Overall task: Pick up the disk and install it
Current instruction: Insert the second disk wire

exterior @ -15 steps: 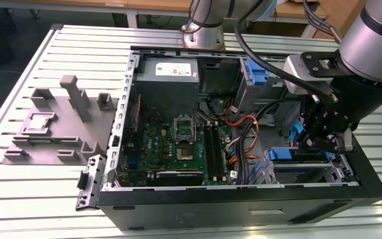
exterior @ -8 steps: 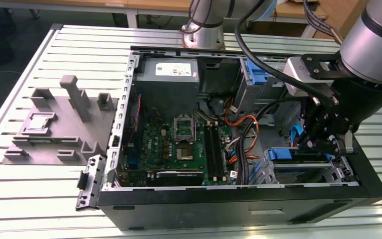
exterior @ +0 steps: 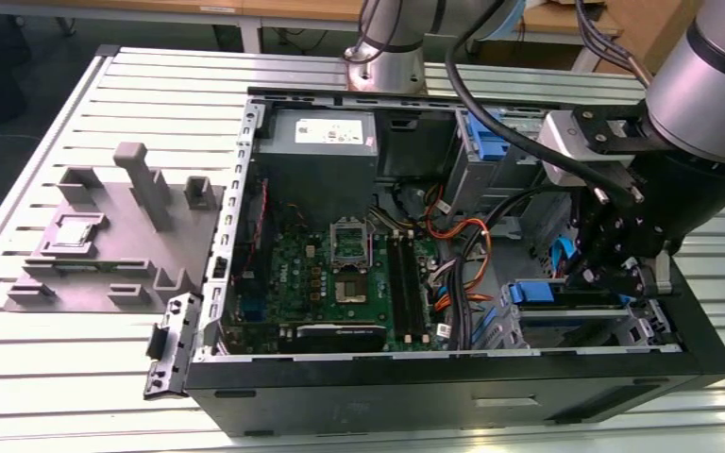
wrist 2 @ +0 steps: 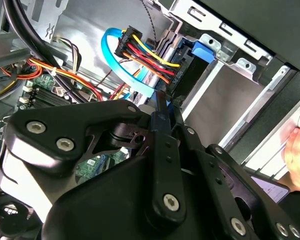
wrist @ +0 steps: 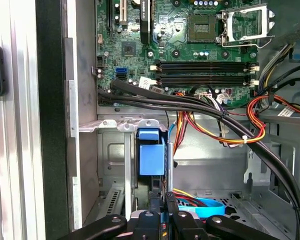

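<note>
While the arm reaches into the open computer case [exterior: 463,377], these points can be read off.

Gripper: in the exterior view the gripper [exterior: 623,274] hangs over the drive cage [exterior: 577,316] at the case's corner on the exterior view's right; it is almost closed.
Disk: in the first wrist view a blue-edged piece, apparently the disk [wrist: 151,155], stands upright in the cage slot directly ahead of the gripper's black links; its label face is hidden.
Second wrist view: red, yellow and black power wires [wrist 2: 150,57] with a light-blue data cable [wrist 2: 121,65] run to a black plug beside a blue bracket [wrist 2: 202,50]; a person's hand [wrist 2: 299,155] shows at the frame edge.
First wrist view: the green motherboard [wrist: 180,45] with its memory slots and bare processor socket lies beyond the cage.
Exterior view: a grey power supply [exterior: 322,137] sits at the far end of the case.
Counter: a slatted pale metal counter [exterior: 60,349] carries the case and a grey fixture [exterior: 110,236] on the exterior view's left.
</note>
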